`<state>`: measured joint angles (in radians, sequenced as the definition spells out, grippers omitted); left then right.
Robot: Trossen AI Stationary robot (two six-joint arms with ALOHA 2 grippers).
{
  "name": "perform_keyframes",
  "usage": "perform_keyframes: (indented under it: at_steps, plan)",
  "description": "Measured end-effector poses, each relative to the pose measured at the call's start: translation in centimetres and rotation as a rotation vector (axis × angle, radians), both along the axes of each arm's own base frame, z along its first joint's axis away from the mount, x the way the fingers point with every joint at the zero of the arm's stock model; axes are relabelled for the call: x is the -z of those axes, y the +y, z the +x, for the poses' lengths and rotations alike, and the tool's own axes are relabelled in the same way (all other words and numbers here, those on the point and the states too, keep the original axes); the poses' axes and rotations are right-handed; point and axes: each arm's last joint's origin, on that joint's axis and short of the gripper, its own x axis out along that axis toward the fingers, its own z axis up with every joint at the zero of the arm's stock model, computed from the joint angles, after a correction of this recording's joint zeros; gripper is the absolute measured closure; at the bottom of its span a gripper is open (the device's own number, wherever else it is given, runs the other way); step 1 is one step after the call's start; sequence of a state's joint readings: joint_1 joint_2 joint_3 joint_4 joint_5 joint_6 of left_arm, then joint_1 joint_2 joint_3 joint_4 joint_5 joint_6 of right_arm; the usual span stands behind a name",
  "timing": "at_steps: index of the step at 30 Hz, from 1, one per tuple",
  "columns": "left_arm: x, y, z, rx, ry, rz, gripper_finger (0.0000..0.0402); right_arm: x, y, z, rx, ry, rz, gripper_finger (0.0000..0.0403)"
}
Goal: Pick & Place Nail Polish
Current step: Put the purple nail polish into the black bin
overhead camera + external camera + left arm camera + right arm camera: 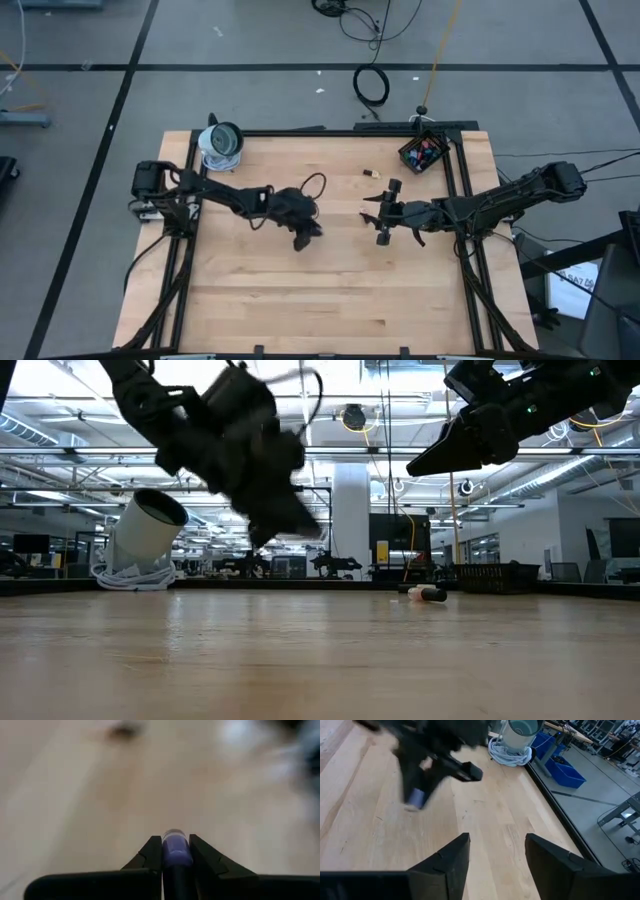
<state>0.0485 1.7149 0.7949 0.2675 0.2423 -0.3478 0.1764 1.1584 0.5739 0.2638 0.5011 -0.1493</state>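
My left gripper (304, 238) is over the middle of the table, shut on a small purple nail polish bottle (175, 849). The bottle also shows in the right wrist view (415, 797). My right gripper (376, 213) is open and empty, a little to the right of the left one, its fingers pointing toward it. Another small bottle (372, 173) lies on its side on the table farther back; it also shows in the low view (426, 594). A small black box (422, 152) at the far right holds several coloured bottles. My left gripper pinches the purple bottle between its two fingers (150, 854), with the bottle lying along them. The bottle's purple glass end (175, 839) sticks out past the fingertips. The fingers slant downward. The bottle is lifted clear of the table.
A white cylinder (222, 143) with a coil of white cable stands at the table's far left corner. Black frame rails (462, 180) run along the table's sides. Bare wood (320, 300) spreads over the table's near half.
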Motion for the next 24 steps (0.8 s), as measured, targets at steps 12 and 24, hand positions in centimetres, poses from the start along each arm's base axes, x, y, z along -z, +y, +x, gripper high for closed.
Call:
perform_keyframes:
  at_steps: [12, 24]
  plan:
    - [-6.3, -2.0, 1.5, 0.225, -0.688, -0.163, 0.0349, -0.2, 0.2, 0.1, -0.068, -0.011, -0.011, 0.0226]
    - [-4.5, -1.1, 1.7, -0.131, -0.485, -0.244, 0.0349, 1.4, 2.3, 3.2, -0.273, -0.124, -0.173, 0.0149]
